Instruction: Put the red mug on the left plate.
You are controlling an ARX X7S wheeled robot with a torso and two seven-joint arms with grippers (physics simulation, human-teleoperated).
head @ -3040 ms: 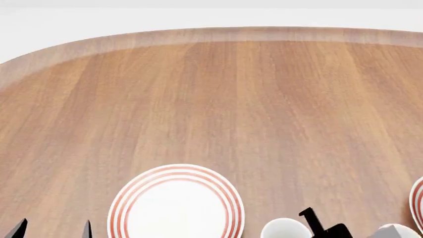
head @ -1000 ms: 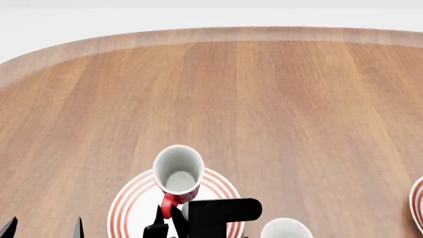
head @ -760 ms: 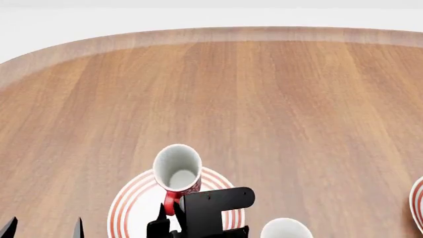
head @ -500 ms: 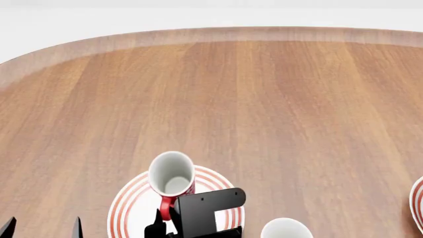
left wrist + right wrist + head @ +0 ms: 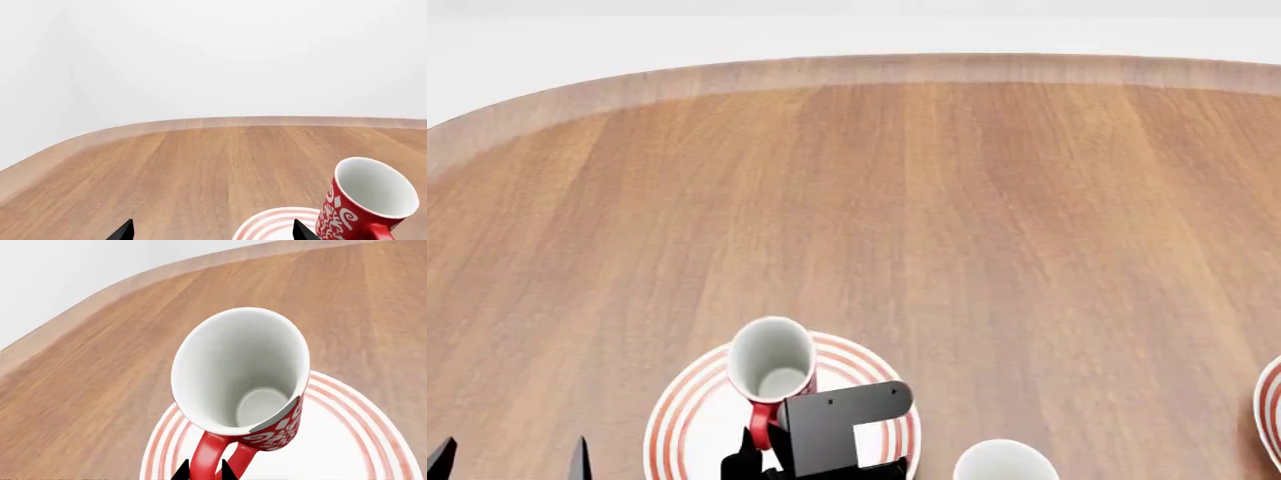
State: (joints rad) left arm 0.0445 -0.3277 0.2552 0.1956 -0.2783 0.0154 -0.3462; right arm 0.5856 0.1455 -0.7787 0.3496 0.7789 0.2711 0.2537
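The red mug (image 5: 773, 368) with a white swirl pattern and white inside hangs over the left plate (image 5: 687, 412), a white plate with thin red rings. My right gripper (image 5: 755, 455) is shut on the mug's red loop handle (image 5: 212, 460); in the right wrist view (image 5: 203, 469) the black tips pinch the handle, the mug (image 5: 243, 377) tilted over the plate (image 5: 347, 440). My left gripper (image 5: 510, 462) is open and empty, left of the plate. In the left wrist view its tips (image 5: 211, 230) stand wide apart, with the mug (image 5: 363, 197) and plate (image 5: 270, 227) beside them.
A plain white mug (image 5: 1005, 464) stands right of the left plate at the view's bottom edge. The rim of the second ringed plate (image 5: 1270, 408) shows at the right edge. The wooden table (image 5: 868, 200) stretches far ahead to its rounded rim.
My right gripper has lowered the red mug toward the plate and drawn it slightly back toward me. The left gripper has not moved.
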